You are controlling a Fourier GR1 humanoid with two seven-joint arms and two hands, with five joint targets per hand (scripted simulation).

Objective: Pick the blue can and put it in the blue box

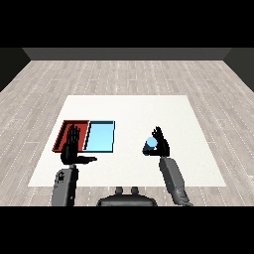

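Right hand (161, 145) open beside the blue can (151, 143), light blue tray (100, 137) well to its left, left hand (71, 148) open, fingers straight, over the red tray (66, 130)

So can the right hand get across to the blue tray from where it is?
Probably yes. The right hand, open beside the blue can, has only bare white table between it and the blue tray. The left hand sits over the red tray, off that path.

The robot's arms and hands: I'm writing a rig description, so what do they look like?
Two grey, rounded forearms rise from the lower corners. Each ends in a black hand, the left hand and the right hand, with slim black fingers and a thumb. No cables, markings or sleeves can be made out.
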